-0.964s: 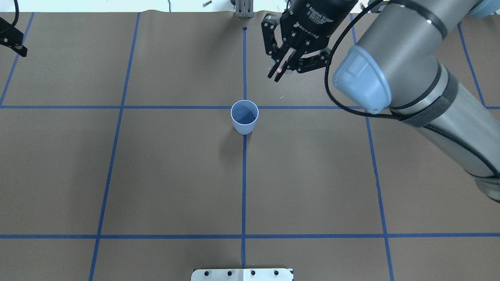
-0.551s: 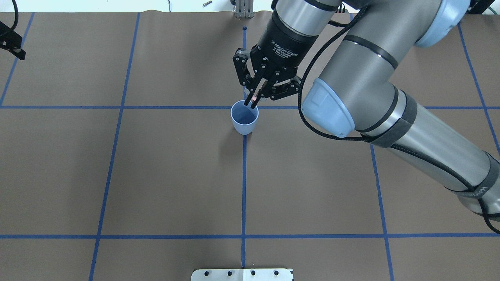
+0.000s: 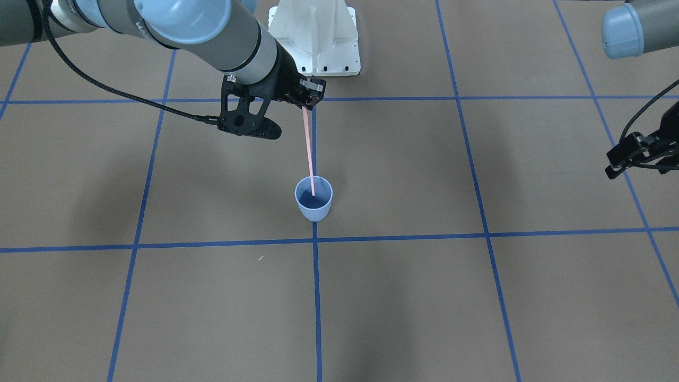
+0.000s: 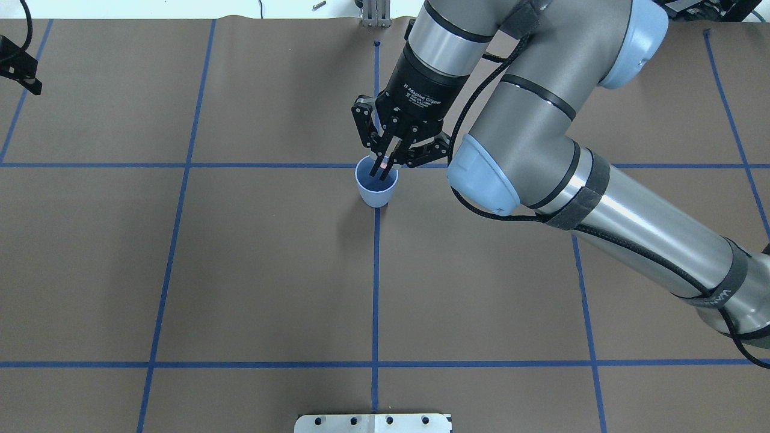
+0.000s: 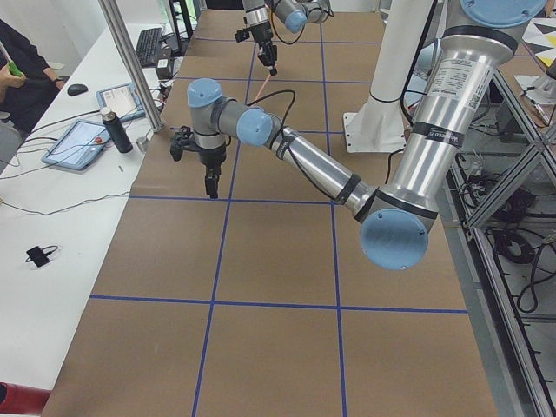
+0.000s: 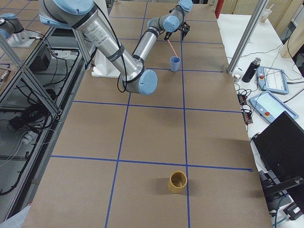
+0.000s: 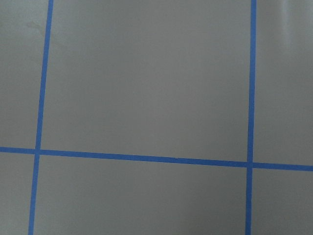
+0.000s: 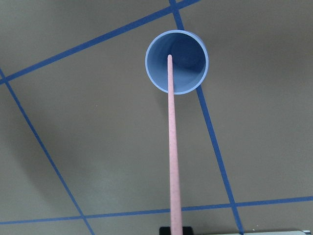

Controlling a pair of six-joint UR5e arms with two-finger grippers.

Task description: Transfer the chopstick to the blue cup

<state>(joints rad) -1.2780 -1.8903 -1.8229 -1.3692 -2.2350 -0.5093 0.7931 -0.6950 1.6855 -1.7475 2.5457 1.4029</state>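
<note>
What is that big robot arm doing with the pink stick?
The robot's right gripper is shut on the top end of a thin pink chopstick. It holds the stick nearly upright over a blue cup standing in the middle of the table. The stick's lower tip points into the cup's mouth and looks to be just inside it, and it has not been let go. The left gripper hangs off to the side, far from the cup.

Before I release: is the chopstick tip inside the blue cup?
Apparently in: front and wrist views show the chopstick tip within the blue cup mouth; right gripper shut on it.
</note>
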